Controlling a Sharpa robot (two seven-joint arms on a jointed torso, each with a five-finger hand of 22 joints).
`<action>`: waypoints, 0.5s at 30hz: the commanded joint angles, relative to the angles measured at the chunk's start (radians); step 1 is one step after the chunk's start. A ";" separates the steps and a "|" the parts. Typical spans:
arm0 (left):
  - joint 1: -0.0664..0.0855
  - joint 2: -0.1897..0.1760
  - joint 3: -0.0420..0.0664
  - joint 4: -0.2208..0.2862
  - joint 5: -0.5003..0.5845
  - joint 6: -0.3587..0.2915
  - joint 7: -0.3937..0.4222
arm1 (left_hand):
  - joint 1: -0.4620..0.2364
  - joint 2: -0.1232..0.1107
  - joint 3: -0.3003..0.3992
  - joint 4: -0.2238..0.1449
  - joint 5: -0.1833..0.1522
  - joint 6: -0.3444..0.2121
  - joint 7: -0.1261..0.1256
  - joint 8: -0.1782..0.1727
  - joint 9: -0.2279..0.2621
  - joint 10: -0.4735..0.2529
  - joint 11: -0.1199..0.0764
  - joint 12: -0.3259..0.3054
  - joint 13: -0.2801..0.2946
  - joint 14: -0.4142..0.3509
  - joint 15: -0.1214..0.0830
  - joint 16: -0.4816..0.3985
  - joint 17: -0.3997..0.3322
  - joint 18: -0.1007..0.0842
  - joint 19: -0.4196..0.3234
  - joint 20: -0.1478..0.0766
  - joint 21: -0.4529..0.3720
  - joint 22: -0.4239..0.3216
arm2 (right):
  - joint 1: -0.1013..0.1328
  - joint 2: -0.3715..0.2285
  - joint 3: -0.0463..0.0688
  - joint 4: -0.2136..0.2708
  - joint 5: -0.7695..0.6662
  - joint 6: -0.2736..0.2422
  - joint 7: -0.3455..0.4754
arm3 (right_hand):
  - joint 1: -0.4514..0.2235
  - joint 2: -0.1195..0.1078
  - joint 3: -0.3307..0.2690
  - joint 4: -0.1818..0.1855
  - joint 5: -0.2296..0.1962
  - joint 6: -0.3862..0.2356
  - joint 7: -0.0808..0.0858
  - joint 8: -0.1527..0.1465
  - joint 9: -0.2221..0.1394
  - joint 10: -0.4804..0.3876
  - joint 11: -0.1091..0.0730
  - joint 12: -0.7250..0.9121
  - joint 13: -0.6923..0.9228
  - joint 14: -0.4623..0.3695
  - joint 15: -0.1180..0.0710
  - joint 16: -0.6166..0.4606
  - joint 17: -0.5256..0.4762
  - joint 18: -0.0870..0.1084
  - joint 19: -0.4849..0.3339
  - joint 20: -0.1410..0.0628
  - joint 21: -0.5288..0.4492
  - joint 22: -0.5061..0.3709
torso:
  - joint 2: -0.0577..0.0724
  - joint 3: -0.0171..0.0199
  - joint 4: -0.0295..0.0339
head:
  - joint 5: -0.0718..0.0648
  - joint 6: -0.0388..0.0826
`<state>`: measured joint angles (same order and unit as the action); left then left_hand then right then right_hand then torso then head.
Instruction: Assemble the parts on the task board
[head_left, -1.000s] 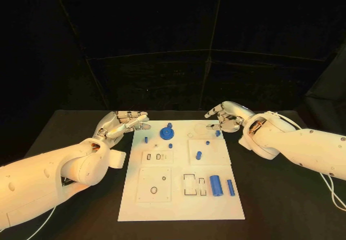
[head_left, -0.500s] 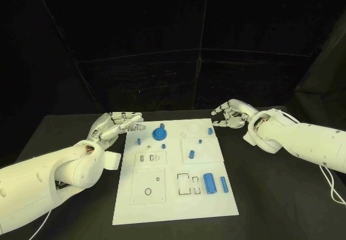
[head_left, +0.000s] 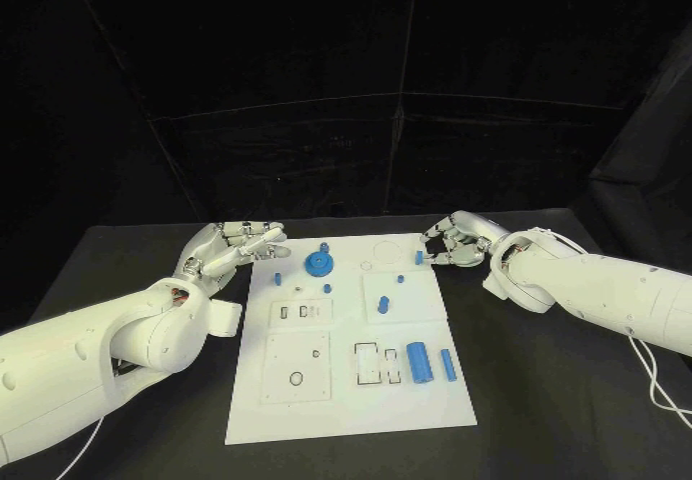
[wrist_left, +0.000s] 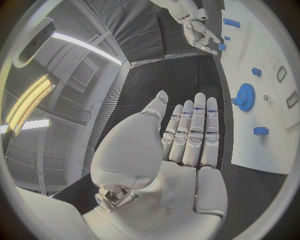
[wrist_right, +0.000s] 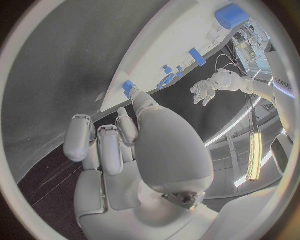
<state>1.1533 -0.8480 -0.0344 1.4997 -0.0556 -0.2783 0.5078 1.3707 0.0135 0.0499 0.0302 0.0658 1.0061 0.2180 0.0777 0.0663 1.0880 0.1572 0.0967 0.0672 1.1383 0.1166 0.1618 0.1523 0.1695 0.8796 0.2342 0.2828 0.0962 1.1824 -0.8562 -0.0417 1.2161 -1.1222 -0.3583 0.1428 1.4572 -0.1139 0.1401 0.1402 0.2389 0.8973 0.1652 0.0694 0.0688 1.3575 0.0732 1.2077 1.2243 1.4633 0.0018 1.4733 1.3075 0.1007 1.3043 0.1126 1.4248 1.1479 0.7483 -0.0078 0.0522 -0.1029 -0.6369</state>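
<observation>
The right silver many-fingered hand (head_left: 451, 243) now sits closer to the white rectangular task board (head_left: 351, 400) than half a second ago, its fingertips (wrist_right: 132, 93) reaching the small blue peg (head_left: 417, 258) at the board's far right corner.

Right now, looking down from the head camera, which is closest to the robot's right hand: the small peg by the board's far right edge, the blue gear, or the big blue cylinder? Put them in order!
From the right hand:
1. Small peg, far right edge, beside the fingers.
2. Big blue cylinder, near right part of the board.
3. Blue gear, far left part.
</observation>
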 joint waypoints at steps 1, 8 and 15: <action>0.001 0.002 0.001 -0.001 0.000 0.013 0.007 | 0.000 0.008 0.000 -0.005 -0.002 0.002 0.001 -0.006 -0.001 0.002 0.005 -0.005 -0.001 0.003 0.001 -0.005 0.001 0.015 0.009 0.000 -0.006 -0.001 | 0.000 0.001 0.001 -0.005 0.005 0.020 0.027 | 0.006 0.004 -0.001 -0.006 0.005 -0.003 0.003 -0.003 -0.001 -0.006 0.003 -0.006 -0.001 0.062 -0.001 -0.004 0.042 -0.013 -0.005 -0.001 -0.006 -0.001 | -0.001 -0.0020 -0.0001 | 0.001 -0.002; 0.000 0.002 0.001 -0.004 0.000 0.012 0.006 | -0.001 0.008 0.000 -0.006 -0.002 0.002 0.001 -0.006 -0.001 0.002 0.005 -0.006 -0.001 0.004 0.001 -0.006 0.001 0.015 0.010 0.000 -0.007 -0.002 | -0.001 -0.001 0.001 -0.005 0.006 0.027 0.033 | 0.007 0.006 0.000 -0.007 0.006 -0.001 0.002 -0.002 -0.001 -0.006 0.003 -0.005 0.000 0.062 -0.001 -0.004 0.043 -0.014 -0.005 -0.001 -0.006 -0.001 | 0.000 -0.0019 -0.0016 | 0.003 -0.002; 0.000 0.002 0.001 -0.005 0.000 0.012 0.006 | -0.001 0.008 0.000 -0.006 -0.002 0.002 0.001 -0.006 -0.001 0.002 0.005 -0.006 -0.001 0.004 0.001 -0.006 0.001 0.015 0.010 0.000 -0.007 -0.002 | -0.001 0.000 0.001 -0.003 0.009 0.031 0.036 | 0.007 0.007 0.000 -0.007 0.007 0.000 0.002 -0.001 0.000 -0.006 0.003 -0.005 0.000 0.062 -0.001 -0.004 0.042 -0.013 -0.005 -0.001 -0.006 -0.001 | -0.001 -0.0023 -0.0003 | 0.002 -0.002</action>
<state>1.1522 -0.8467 -0.0344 1.4938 -0.0556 -0.2774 0.5078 1.3707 0.0135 0.0499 0.0303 0.0658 1.0061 0.2180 0.0777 0.0663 1.0880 0.1572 0.0968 0.0672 1.1383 0.1166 0.1618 0.1521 0.1694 0.8796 0.2342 0.2828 0.0951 1.1797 -0.8569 -0.0412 1.2103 -1.1187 -0.3393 0.1646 1.4581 -0.1130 0.1401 0.1403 0.2388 0.8973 0.1653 0.0694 0.0688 1.3575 0.0732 1.2078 1.2243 1.4633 0.0018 1.4733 1.3074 0.1008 1.3043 0.1125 1.4248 1.1480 0.7475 -0.0096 0.0514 -0.0992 -0.6391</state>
